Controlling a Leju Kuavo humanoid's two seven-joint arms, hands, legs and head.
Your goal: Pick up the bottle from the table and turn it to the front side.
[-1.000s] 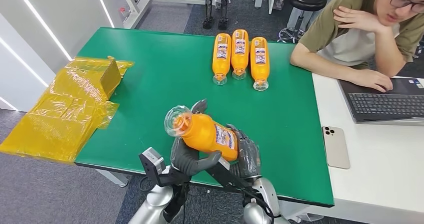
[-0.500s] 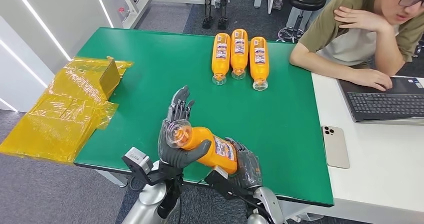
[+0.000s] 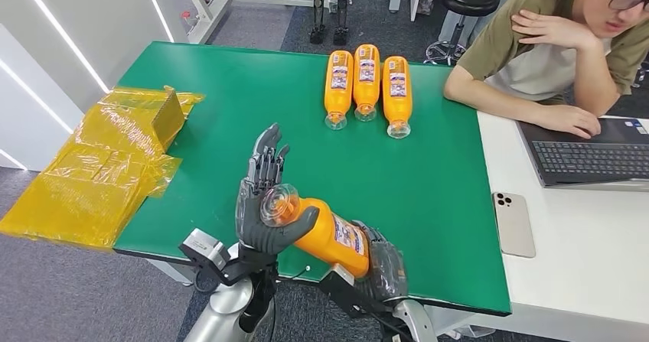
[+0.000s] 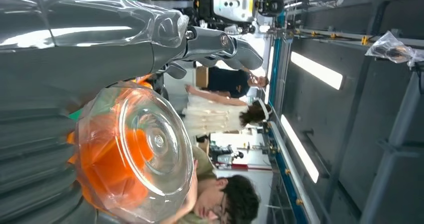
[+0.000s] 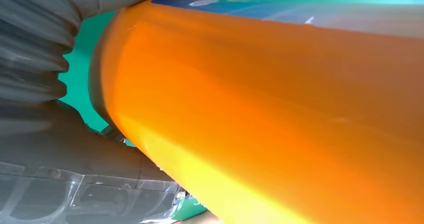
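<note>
Holding the orange bottle [image 3: 325, 231] aloft over the near edge of the green tabletop [image 3: 229, 128], right hand [image 3: 383, 265] gripping its body while left hand [image 3: 264, 204], fingers [image 3: 265, 158] now splaying open with thumb still hooked at the clear cap, suggesting mid-rotation regrasp.

- No text, brand, number or sign can be read anywhere.
- A printed label is seen on the held orange plastic bottle [image 3: 325, 231], but its print is too small to be made out.
- Similar labels are carried by the three orange bottles lying on the green table [image 3: 367, 82], equally illegible.
</note>
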